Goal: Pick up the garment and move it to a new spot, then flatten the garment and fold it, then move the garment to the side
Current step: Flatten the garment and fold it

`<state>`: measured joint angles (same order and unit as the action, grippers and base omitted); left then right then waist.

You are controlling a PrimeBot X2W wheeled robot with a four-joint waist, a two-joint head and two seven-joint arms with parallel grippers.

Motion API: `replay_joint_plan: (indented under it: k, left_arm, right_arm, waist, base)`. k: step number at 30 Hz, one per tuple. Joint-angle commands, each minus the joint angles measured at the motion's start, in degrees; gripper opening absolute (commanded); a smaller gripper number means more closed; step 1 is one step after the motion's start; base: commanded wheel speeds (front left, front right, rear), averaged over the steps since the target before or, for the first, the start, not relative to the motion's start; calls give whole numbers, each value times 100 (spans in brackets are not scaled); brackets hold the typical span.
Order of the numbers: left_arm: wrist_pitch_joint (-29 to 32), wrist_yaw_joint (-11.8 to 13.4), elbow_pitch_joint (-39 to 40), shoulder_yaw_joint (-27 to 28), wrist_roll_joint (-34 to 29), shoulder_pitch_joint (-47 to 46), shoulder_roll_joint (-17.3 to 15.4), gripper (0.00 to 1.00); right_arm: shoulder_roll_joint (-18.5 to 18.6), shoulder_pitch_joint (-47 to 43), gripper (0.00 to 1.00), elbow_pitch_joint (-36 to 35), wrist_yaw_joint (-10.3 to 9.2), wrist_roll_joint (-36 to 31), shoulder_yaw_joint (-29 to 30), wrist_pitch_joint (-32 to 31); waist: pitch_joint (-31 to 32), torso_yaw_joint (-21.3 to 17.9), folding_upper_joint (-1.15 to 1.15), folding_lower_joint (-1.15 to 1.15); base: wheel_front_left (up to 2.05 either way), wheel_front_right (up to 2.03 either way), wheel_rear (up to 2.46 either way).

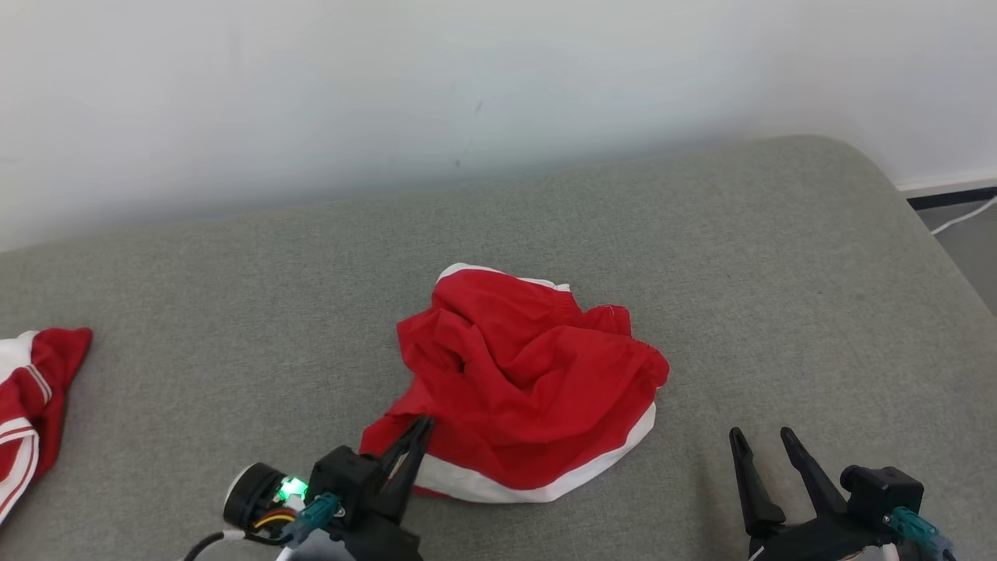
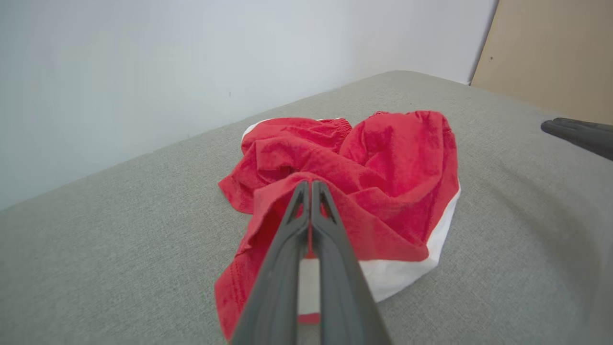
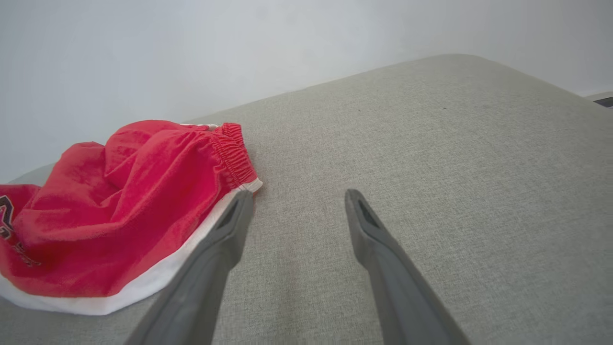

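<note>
Head view: a pair of red shorts [image 1: 530,374] with a white hem band lies crumpled in a heap about midway across a grey upholstered cushion [image 1: 234,312], closer to its near edge than to the far edge, which meets a white wall [image 1: 389,93]. The left gripper [image 1: 420,427] sits at the heap's near left corner with its two dark fingers pressed together on a fold of the red cloth, just above the white band. The right gripper [image 1: 761,436] rests off to the right near the cushion's near edge, fingers spread, apart from the shorts and with bare fabric between them. A second red-and-white garment [image 1: 31,405] lies well to the left, cut off by the picture's border. Past the cushion's right edge a white cable [image 1: 962,218] runs over the floor.

From the left wrist, the left gripper [image 2: 310,184] shows both fingers meeting at the tips with a strip of red cloth pinched between them; the shorts [image 2: 392,167] bunch up beyond. A beige panel [image 2: 550,52] stands at the upper right.

From the right wrist, the right gripper [image 3: 298,194] has its fingers wide apart over bare cushion, the left fingertip close beside the white hem. The shorts [image 3: 119,201] show a gathered elastic waistband and some dark lettering too cropped to read.
</note>
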<state>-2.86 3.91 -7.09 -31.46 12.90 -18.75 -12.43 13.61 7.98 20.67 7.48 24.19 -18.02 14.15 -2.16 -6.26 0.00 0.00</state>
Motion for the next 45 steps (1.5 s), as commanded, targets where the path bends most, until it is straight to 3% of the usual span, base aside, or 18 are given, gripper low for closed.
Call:
replay_joint_plan:
  k: [1,18,19,20,28,45]
  left_arm:
    - [1,17,-116,27,54,59,-69,0]
    - [-683,-13,-1960,311,401,-207,-2,0]
    - [-744,-12,-2032,302,405,-212,19,35]
    - [-815,-8,-2086,306,413,-218,44,100]
    - [-1175,125,-2110,495,501,65,133,100]
    - [-1245,724,34,1837,117,1434,-97,100]
  right_arm:
    - [0,45,100,3,3,19,-7,25]
    - [34,140,100,117,3,1,-47,35]
    - [34,132,100,116,3,-4,-46,33]
    - [35,118,100,110,3,-5,-50,34]
    - [55,6,100,30,3,-37,10,57]
    - [-6,-270,100,-430,3,-417,413,93]
  waist:
    - [-38,-51,0,0]
    - [-76,-70,0,0]
    - [-58,-54,0,0]
    - [-38,-40,0,0]
    - [152,121,0,0]
    - [436,596,0,0]
  base:
    - [0,0,0]
    - [0,0,0]
    - [0,0,0]
    - [0,0,0]
    - [0,0,0]
    - [0,0,0]
